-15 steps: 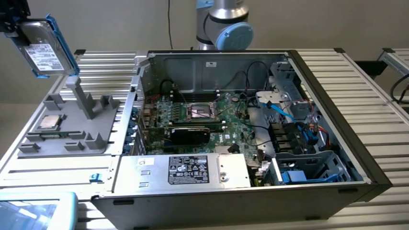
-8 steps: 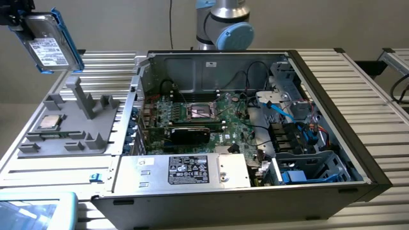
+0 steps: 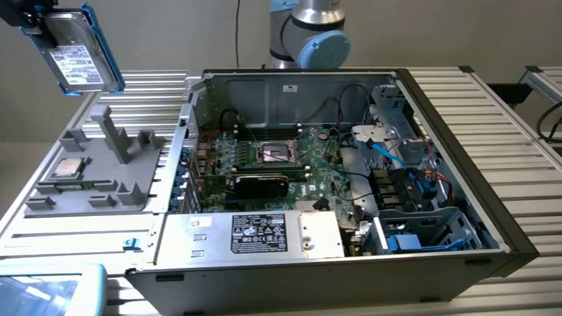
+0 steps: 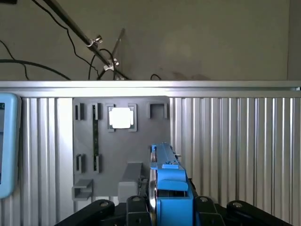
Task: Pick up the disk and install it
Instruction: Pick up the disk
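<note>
We have the disk (image 3: pixel 77 51) in the gripper (image 4: pixel 169 209), whose jaws are closed partway onto the sides of its blue carrier, with the drive standing on edge between them. It hangs high above the grey fixture tray (image 3: pixel 101 168), at the exterior view's left, well apart from the open computer case (image 3: pixel 263 92). To carry it well, we judge the grip must stay firm and the drive untilted. The path should clear the case wall, and the blue frame should be squared with the drive cage (image 3: pixel 430 227), where cables (image 3: pixel 391 155) lie close.
</note>
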{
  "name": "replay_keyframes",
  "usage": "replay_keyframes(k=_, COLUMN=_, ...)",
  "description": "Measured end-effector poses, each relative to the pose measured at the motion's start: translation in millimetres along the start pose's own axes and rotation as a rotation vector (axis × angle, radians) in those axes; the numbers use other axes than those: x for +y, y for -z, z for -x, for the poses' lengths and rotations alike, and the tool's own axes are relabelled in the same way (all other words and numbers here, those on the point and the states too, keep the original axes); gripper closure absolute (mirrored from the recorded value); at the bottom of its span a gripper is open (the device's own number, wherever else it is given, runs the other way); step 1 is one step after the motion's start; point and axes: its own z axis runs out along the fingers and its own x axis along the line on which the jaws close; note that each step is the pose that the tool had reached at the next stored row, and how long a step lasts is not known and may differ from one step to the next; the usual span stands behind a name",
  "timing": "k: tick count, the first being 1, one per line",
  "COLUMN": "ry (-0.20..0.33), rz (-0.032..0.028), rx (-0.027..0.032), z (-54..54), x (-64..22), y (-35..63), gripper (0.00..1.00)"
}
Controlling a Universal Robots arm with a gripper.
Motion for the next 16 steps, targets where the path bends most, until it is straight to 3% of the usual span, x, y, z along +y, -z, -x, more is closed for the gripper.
replay_keyframes(k=7, ry=0.0, rz=-0.0002, rx=-0.0087, z=0.6, x=-20.7, y=17.6, gripper=0.63)
replay_keyframes(k=16, ry=0.0, rz=-0.0002, rx=-0.0097, z=1.4, x=-60.2, y=34.8, gripper=0.63)
